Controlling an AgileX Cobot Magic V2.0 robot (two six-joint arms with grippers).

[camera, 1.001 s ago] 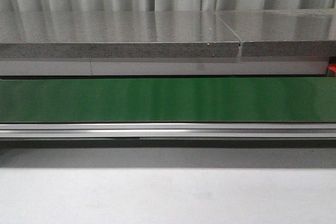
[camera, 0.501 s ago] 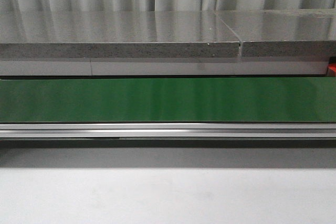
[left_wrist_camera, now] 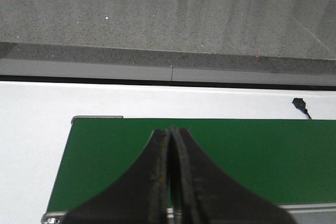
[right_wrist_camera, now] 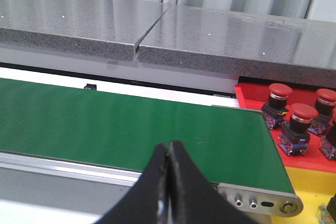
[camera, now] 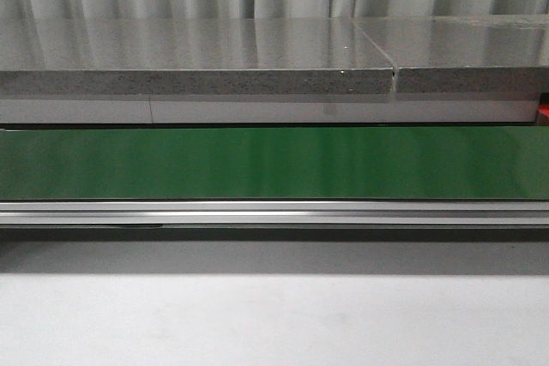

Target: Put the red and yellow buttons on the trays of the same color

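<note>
While both arms are waiting over the long green conveyor belt (camera: 274,163), you are keeping the left gripper (left_wrist_camera: 170,182) and right gripper (right_wrist_camera: 168,182) clenched and empty. Red-capped push buttons (right_wrist_camera: 292,127) are sitting in the red plastic tray (right_wrist_camera: 252,97) past the belt's end. Against earlier frames, nothing is differing.

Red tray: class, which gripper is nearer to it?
Right. The right gripper hangs over the belt end beside the red tray; the left gripper sees no tray.
</note>
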